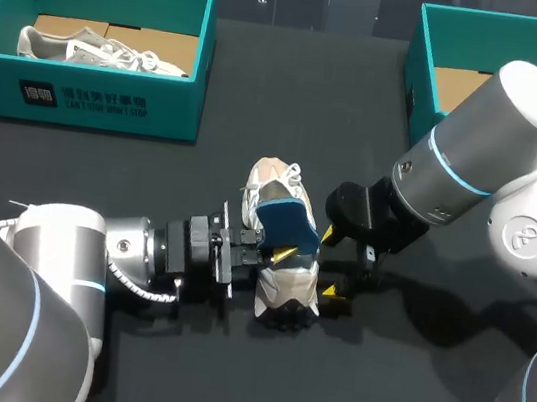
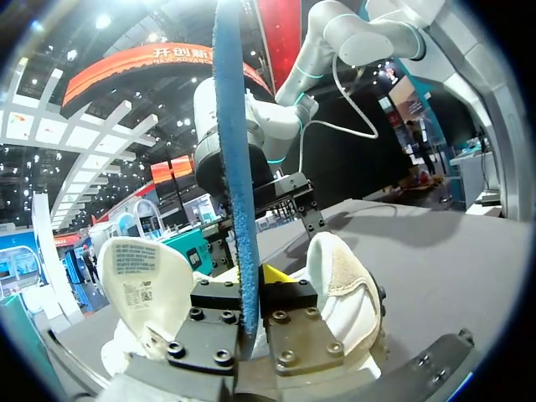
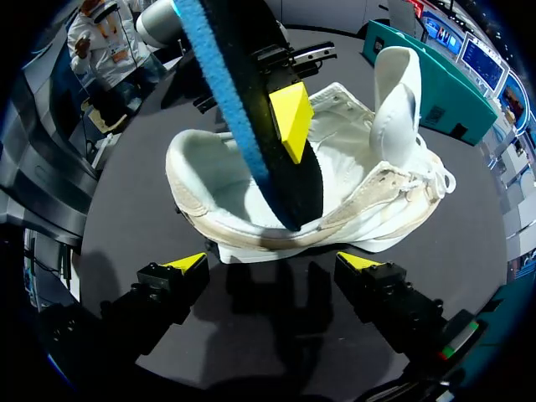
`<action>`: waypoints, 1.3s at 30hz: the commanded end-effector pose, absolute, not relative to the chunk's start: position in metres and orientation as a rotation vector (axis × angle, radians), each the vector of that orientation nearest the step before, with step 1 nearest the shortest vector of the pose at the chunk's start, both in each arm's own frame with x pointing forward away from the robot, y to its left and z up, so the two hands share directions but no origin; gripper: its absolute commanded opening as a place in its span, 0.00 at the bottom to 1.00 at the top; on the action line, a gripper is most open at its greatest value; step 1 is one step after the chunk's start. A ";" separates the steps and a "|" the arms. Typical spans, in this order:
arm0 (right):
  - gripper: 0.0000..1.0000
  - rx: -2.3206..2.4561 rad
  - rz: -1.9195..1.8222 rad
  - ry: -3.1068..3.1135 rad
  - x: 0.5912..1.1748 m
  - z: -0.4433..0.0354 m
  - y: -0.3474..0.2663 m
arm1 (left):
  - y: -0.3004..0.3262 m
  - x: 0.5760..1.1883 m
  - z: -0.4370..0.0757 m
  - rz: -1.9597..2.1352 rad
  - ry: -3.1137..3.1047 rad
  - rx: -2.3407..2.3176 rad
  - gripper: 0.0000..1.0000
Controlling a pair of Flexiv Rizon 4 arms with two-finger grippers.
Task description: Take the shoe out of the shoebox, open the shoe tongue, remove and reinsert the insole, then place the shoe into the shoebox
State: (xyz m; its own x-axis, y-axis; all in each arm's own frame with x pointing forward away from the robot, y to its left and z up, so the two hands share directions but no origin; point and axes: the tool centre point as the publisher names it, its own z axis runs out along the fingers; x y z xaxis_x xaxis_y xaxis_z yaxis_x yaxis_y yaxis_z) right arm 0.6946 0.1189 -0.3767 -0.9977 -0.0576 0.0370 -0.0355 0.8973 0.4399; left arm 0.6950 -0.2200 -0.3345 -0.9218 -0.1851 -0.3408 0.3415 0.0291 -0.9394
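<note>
A white shoe (image 1: 282, 282) lies on the dark table mid-scene, its tongue (image 3: 394, 92) pulled up. My left gripper (image 1: 279, 254) is shut on the blue insole (image 1: 287, 221), which stands steeply with its lower end over the rim of the shoe's opening. In the left wrist view the insole (image 2: 235, 159) rises edge-on from between the fingers (image 2: 254, 289), with the shoe (image 2: 345, 280) beyond. My right gripper (image 1: 331, 265) is open at the shoe's right side. In its own view the right gripper (image 3: 275, 262) stands just short of the shoe (image 3: 209, 167), nothing between its tips; the insole (image 3: 251, 117) stands above.
A teal shoebox (image 1: 101, 100) at the back left holds another white shoe (image 1: 89, 50). A second teal shoebox (image 1: 431, 59) stands at the back right, partly hidden by my right arm. Bare dark table lies between the boxes and in front of the shoe.
</note>
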 end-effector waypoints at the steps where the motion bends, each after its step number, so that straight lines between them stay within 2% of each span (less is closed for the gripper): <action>1: 1.00 0.073 -0.695 -3.014 0.694 -0.377 0.119 | -0.216 0.690 -0.331 -1.953 1.943 0.158 0.35; 3: 1.00 0.073 -0.695 -3.014 0.694 -0.377 0.119 | -0.217 0.688 -0.327 -1.960 1.941 0.157 0.42; 5: 1.00 0.073 -0.695 -3.014 0.694 -0.377 0.119 | -0.217 0.686 -0.323 -1.966 1.933 0.159 0.46; 14: 1.00 0.073 -0.695 -3.014 0.694 -0.377 0.119 | -0.222 0.674 -0.301 -1.950 1.917 0.187 0.43; 23: 1.00 0.073 -0.695 -3.014 0.694 -0.377 0.119 | -0.227 0.672 -0.291 -1.862 1.949 0.219 0.25; 24: 1.00 0.073 -0.695 -3.014 0.694 -0.377 0.119 | -0.228 0.672 -0.291 -1.861 1.949 0.221 0.18; 25: 1.00 0.073 -0.695 -3.014 0.694 -0.377 0.119 | -0.229 0.672 -0.292 -1.852 1.952 0.232 0.00; 39: 1.00 0.073 -0.695 -3.014 0.694 -0.377 0.119 | -0.227 0.694 -0.321 -1.780 1.921 0.315 0.00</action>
State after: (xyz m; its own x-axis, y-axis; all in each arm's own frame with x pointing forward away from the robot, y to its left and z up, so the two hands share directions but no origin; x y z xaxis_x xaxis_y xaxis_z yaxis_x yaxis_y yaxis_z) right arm 0.6947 0.1189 -0.3766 -0.9977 -0.0576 0.0371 -0.0355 0.8974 0.4399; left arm 0.6890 -0.2225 -0.3126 -0.8488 -0.1650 -0.5023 0.4862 0.1299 -0.8642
